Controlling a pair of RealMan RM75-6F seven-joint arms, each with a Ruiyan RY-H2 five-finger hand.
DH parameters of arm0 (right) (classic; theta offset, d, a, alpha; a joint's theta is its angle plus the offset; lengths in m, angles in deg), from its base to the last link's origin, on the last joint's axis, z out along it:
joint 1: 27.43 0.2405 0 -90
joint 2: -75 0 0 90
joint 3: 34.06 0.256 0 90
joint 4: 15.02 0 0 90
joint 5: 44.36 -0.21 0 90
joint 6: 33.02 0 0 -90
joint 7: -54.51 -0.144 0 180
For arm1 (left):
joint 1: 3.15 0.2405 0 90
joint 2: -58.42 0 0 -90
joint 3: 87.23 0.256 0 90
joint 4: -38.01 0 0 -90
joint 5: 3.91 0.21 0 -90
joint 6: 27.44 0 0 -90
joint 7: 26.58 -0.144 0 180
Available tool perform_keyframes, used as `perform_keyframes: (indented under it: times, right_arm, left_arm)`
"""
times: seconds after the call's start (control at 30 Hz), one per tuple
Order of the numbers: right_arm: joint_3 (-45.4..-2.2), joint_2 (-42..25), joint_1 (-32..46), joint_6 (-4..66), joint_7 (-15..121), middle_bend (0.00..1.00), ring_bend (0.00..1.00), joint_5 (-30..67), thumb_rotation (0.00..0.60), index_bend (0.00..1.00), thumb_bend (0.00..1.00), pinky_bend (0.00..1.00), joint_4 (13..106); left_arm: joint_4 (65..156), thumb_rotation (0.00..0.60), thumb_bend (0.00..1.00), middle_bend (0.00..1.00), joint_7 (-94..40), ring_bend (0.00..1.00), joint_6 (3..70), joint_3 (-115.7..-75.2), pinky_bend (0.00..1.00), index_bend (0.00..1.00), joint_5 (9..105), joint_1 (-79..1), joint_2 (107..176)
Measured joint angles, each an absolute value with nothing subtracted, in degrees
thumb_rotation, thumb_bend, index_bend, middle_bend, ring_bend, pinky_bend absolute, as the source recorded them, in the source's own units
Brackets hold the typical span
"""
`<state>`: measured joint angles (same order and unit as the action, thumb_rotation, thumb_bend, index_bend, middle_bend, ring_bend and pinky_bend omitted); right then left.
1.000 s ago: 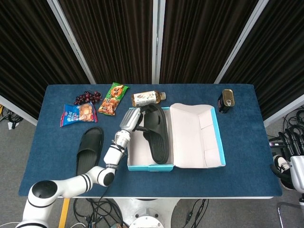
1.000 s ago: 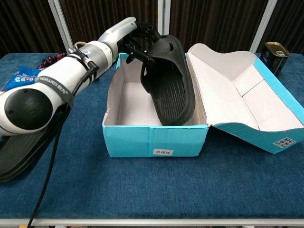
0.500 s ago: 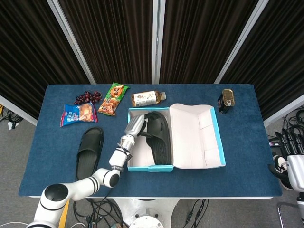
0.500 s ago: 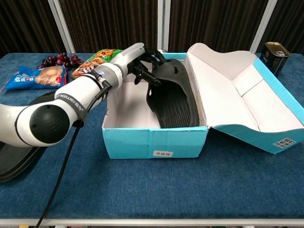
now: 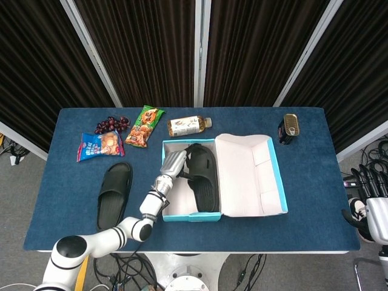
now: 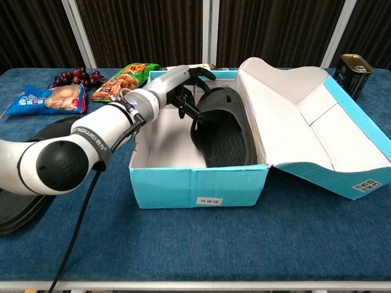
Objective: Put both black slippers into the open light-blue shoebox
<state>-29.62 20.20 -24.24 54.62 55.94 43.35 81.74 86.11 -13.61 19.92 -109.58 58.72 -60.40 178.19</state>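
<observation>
The open light-blue shoebox (image 5: pixel 248 176) (image 6: pixel 198 180) stands mid-table with its lid folded out to the right. One black slipper (image 5: pixel 205 182) (image 6: pixel 223 131) lies inside it, tilted against the right wall. My left hand (image 5: pixel 176 162) (image 6: pixel 186 91) reaches over the box's far left corner and grips that slipper's far end. The other black slipper (image 5: pixel 115 193) (image 6: pixel 15 213) lies flat on the blue table left of the box, partly hidden by my left arm in the chest view. My right hand (image 5: pixel 370 182) hangs beyond the table's right edge, fingers apart, holding nothing.
A tin can (image 5: pixel 290 128) (image 6: pixel 354 70) stands at the back right. Behind the box lies a bottle (image 5: pixel 188 125). A green snack pack (image 5: pixel 144 126), a blue snack pack (image 5: pixel 100 145) and grapes (image 5: pixel 112 124) sit at the back left.
My left hand has lowered the slipper from above the box's rim down into the box. The box has shifted slightly. The other slipper has not moved.
</observation>
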Motion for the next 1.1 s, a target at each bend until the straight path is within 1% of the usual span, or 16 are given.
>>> perform_keyframes:
  times: [0.07,0.13,0.27,0.37,0.47,0.57,0.63,0.73,0.8,0.9,1.0,1.1]
  right_arm:
    - [-29.7,20.1,-24.3,54.8,55.6,0.01,0.00,43.5,0.600,0.00,0.11,0.02,81.5]
    - [-29.7,20.1,-24.4,55.0,55.3,0.01,0.00,43.7,0.600,0.00,0.11,0.02,81.3]
    - [-29.8,20.1,-24.5,55.4,54.8,0.01,0.00,44.1,0.600,0.00,0.11,0.02,80.9]
    - [-29.7,20.1,-24.5,55.6,54.4,0.01,0.00,44.3,0.600,0.00,0.11,0.02,80.7]
    - [-29.6,20.0,-24.5,55.8,54.1,0.01,0.00,44.6,0.600,0.00,0.11,0.02,80.5]
    - [-29.5,20.1,-24.4,56.0,54.0,0.01,0.00,44.7,0.600,0.00,0.11,0.02,80.4]
    - [-29.4,20.1,-24.4,56.1,53.9,0.01,0.00,44.7,0.600,0.00,0.11,0.02,80.3]
    - [-29.4,20.0,-24.3,56.2,53.7,0.01,0.00,44.8,0.600,0.00,0.11,0.02,80.1]
    - [-29.4,19.8,-24.2,56.1,53.6,0.01,0.00,44.9,0.600,0.00,0.11,0.02,79.9]
    - [-29.4,19.5,-23.9,55.7,53.5,0.01,0.00,44.9,0.600,0.00,0.11,0.02,79.7]
    - [-29.4,19.2,-23.6,55.2,53.5,0.01,0.00,45.0,0.600,0.00,0.11,0.02,79.6]
    - [-29.5,19.0,-23.3,54.7,53.8,0.01,0.00,45.1,0.600,0.00,0.11,0.02,79.6]
  left_arm:
    - [87.7,0.600,0.00,0.11,-15.1,0.16,20.7,-109.5,0.53,0.07,58.8,-60.0,177.6]
    - [89.9,0.600,0.00,0.08,-17.1,0.12,21.8,-109.4,0.50,0.07,58.7,-59.4,176.7]
    - [95.7,0.600,0.00,0.07,-20.8,0.10,23.5,-108.8,0.45,0.07,58.6,-57.7,174.0]
    - [102.1,0.600,0.00,0.07,-24.1,0.09,24.6,-108.1,0.44,0.07,58.3,-56.2,170.6]
    - [110.0,0.600,0.00,0.07,-27.8,0.09,25.9,-107.3,0.44,0.07,58.1,-54.4,165.8]
    - [119.0,0.600,0.00,0.07,-30.8,0.09,27.9,-106.4,0.44,0.07,58.4,-52.1,159.6]
    - [125.3,0.600,0.00,0.07,-32.3,0.10,29.6,-105.7,0.45,0.07,59.0,-50.0,154.3]
    - [132.1,0.600,0.00,0.09,-34.0,0.20,32.6,-104.6,0.53,0.09,60.4,-46.5,146.2]
    - [134.8,0.600,0.00,0.10,-35.3,0.32,34.8,-103.4,0.59,0.11,61.4,-43.9,140.9]
    - [136.7,0.600,0.00,0.11,-38.3,0.45,36.7,-100.9,0.64,0.11,62.1,-40.5,134.8]
    - [136.8,0.600,0.00,0.10,-41.2,0.51,36.5,-97.7,0.68,0.11,61.2,-38.4,131.5]
    - [135.8,0.600,0.00,0.09,-42.3,0.53,33.6,-96.0,0.68,0.11,59.0,-38.0,130.9]
